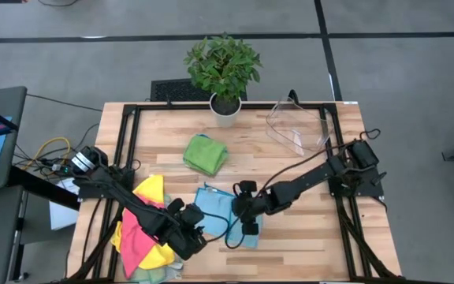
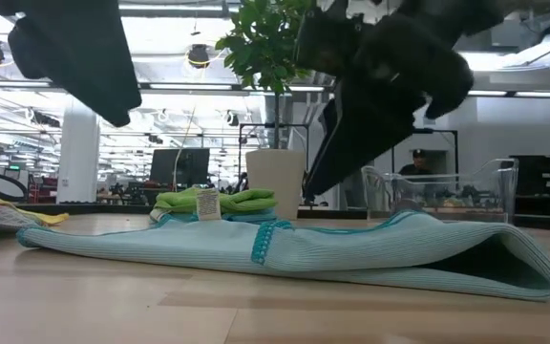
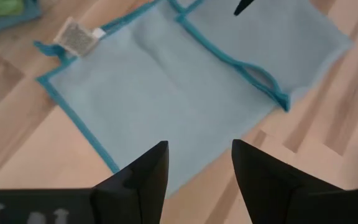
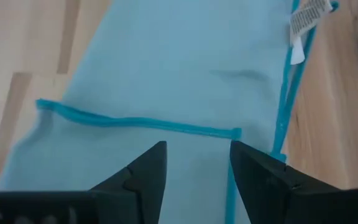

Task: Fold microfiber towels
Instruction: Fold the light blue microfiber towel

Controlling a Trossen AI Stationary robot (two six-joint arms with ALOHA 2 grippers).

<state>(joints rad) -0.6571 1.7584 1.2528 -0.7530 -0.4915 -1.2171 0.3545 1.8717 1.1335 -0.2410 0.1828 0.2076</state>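
On the wooden surface point(image 1: 306, 237), low centre of the high view, lies the half-folded pale teal towel point(image 1: 221, 217). Both end effectors, left point(image 1: 198, 237) and right point(image 1: 247, 214), hover open, empty. Pinch matching corners, fold evenly.

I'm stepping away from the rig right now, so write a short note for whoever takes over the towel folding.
Left gripper: open, empty, above the near left edge of the pale teal towel.
Right gripper: open, empty, above the same towel's right part.
Pale teal towel: mid-table, one part folded over itself, fold not finished.
Green towel: folded, lying on a blue one in front of the potted plant.
Pile of pink and yellow towels: unfolded, at the near left under the left arm.
Left to do: finish the teal towel, then fold the pile.
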